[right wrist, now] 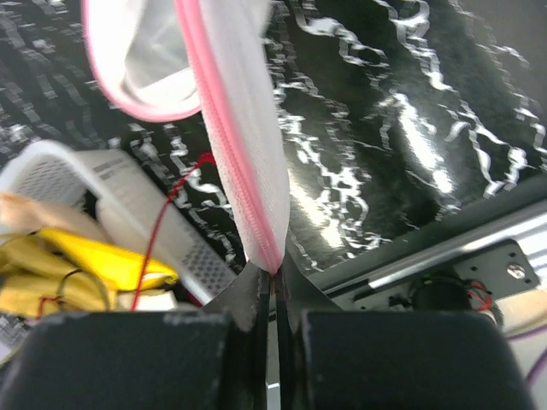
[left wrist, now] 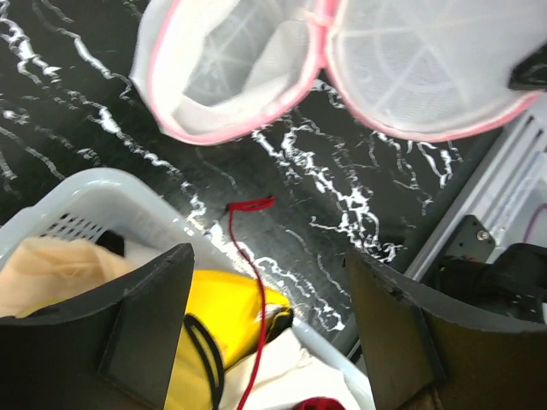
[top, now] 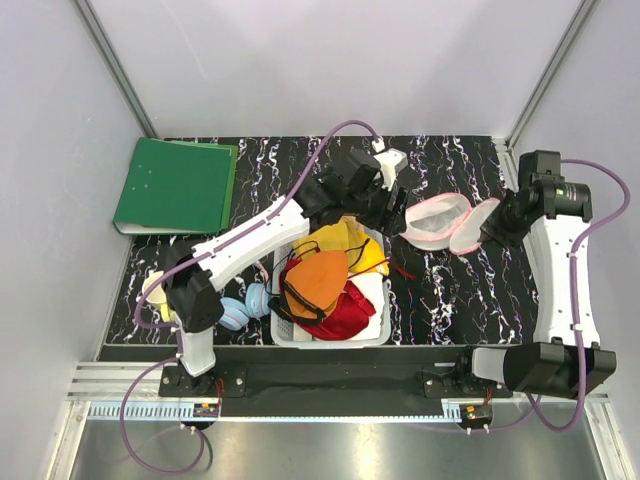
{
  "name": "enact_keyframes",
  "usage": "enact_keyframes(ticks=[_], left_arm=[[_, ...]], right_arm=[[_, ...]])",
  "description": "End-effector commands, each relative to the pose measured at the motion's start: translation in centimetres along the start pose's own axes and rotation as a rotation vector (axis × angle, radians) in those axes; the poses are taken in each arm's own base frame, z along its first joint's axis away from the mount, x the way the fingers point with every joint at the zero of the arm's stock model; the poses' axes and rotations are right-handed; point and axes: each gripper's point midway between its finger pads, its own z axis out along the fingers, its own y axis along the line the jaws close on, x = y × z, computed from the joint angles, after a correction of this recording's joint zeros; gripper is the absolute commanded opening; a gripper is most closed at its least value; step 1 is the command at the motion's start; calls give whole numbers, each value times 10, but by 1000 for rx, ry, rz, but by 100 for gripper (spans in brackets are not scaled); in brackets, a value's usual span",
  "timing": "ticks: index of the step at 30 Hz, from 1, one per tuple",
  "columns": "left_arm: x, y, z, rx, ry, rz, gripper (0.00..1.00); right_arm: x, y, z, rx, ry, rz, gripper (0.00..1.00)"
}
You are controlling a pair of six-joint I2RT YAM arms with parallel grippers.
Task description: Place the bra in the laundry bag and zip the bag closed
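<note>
Bra (top: 340, 238), bright yellow, lies in the basket (top: 381, 312) just beneath the nearer left gripper (left wrist: 269, 256), jaws apart; right gripper (right wrist: 275, 286) is clamped on the laundry bag (top: 435, 220) rim alongside.

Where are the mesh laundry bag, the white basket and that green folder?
laundry bag (top: 435, 222): top view, on the mesh of its left half.
white plastic basket (top: 335, 341): top view, on its near rim.
green folder (top: 175, 185): top view, on the middle of its cover.
</note>
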Motion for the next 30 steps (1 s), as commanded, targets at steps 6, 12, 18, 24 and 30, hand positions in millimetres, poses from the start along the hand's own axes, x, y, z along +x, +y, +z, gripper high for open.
enact_keyframes(ticks=[6,12,18,24,30], left_arm=[[-53,24,-85,-97,-189,58,77],[-57,88,-128,-225,-251,-72,77],[-39,133,-148,-208,-223,-213,73],[-19,135,-150,-199,-188,-208,68],[1,141,-151,-228,-161,-220,67]], right_arm=[[43,-116,20,488,45,74,38],[11,-101,11,427,-9,21,83],[3,-23,61,63,55,56,58],[14,18,116,-41,101,51,37],[7,25,174,-26,96,10,12]])
